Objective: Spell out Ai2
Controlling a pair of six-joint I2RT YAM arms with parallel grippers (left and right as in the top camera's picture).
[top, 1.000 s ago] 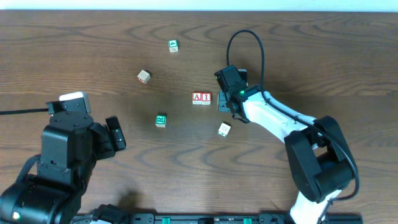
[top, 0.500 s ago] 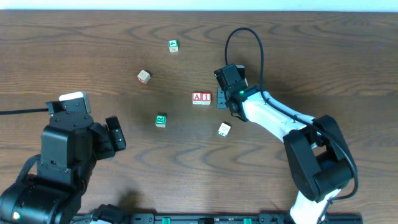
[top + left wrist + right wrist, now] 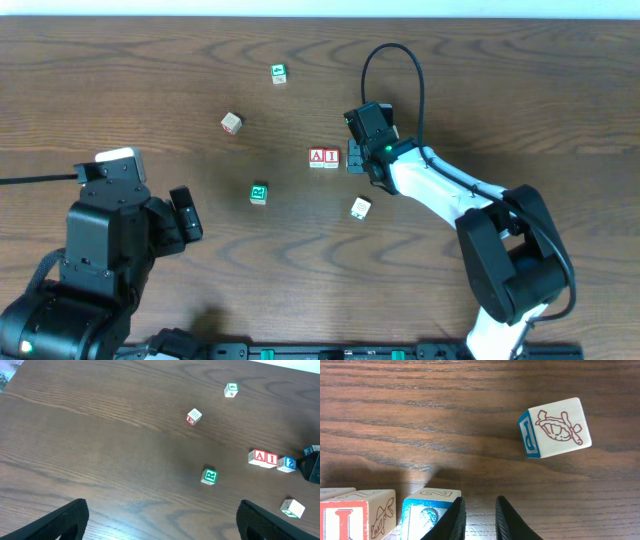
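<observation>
The red "A" cube (image 3: 317, 156) and the red "I" cube (image 3: 331, 156) lie side by side at mid-table. The left wrist view shows the A (image 3: 259, 457), the I (image 3: 271, 459) and the blue "2" cube (image 3: 287, 464) in one row. In the right wrist view the 2 cube (image 3: 427, 510) stands beside the I cube (image 3: 350, 515). My right gripper (image 3: 479, 502) is just right of the 2. Its left finger is against the cube, its jaws are a little apart, and only table shows between them. My left gripper (image 3: 162, 510) hangs wide open and empty at the near left (image 3: 185, 215).
A green-marked cube (image 3: 259, 193) lies left of the row and another (image 3: 278, 72) sits at the back. A pale cube (image 3: 231, 123) is at back left, and one more cube (image 3: 361, 208) lies in front of the right gripper. A turtle-marked cube (image 3: 555, 428) lies ahead of the right fingers.
My right gripper has edged slightly toward the row, and its jaws have parted a little. The left arm has not moved.
</observation>
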